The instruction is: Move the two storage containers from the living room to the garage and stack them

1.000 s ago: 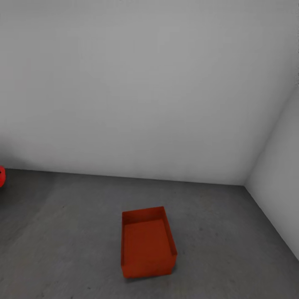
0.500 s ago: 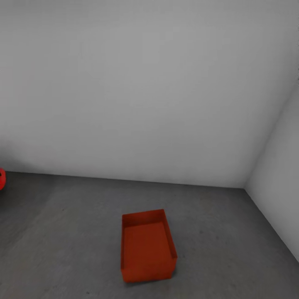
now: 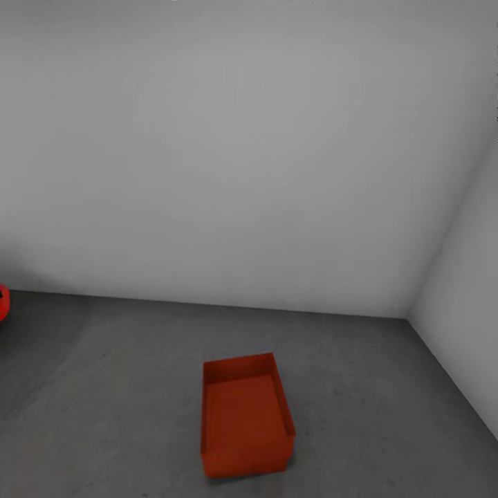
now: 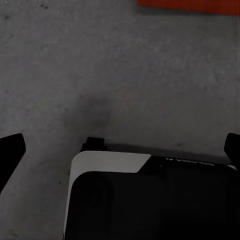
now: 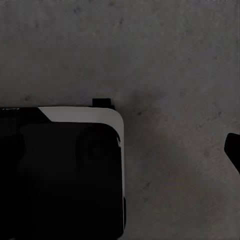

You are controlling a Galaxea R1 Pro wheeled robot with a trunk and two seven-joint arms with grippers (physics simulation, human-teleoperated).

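One orange-red storage container point(image 3: 245, 415) stands upright and empty on the dark grey concrete floor point(image 3: 104, 387) of the garage, in the lower middle of the head view. Its edge appears as an orange strip point(image 4: 190, 6) in the left wrist view. My left gripper point(image 4: 120, 147) hangs over the floor, open, with a dark fingertip point(image 4: 10, 150) at each side edge and nothing between them. In the right wrist view my right gripper point(image 5: 120, 150) also looks open over bare floor, with one fingertip point(image 5: 234, 150) showing at the edge.
White-grey walls point(image 3: 242, 152) meet in a corner at the right point(image 3: 411, 311). A sliver of a red car point(image 3: 3, 302) shows at the far left. My black and white base point(image 4: 150, 200) sits under both wrists, also seen as the base point(image 5: 60, 175).
The whole head picture has slid slightly downward, so the camera moved. The container stays in the same spot on the floor.
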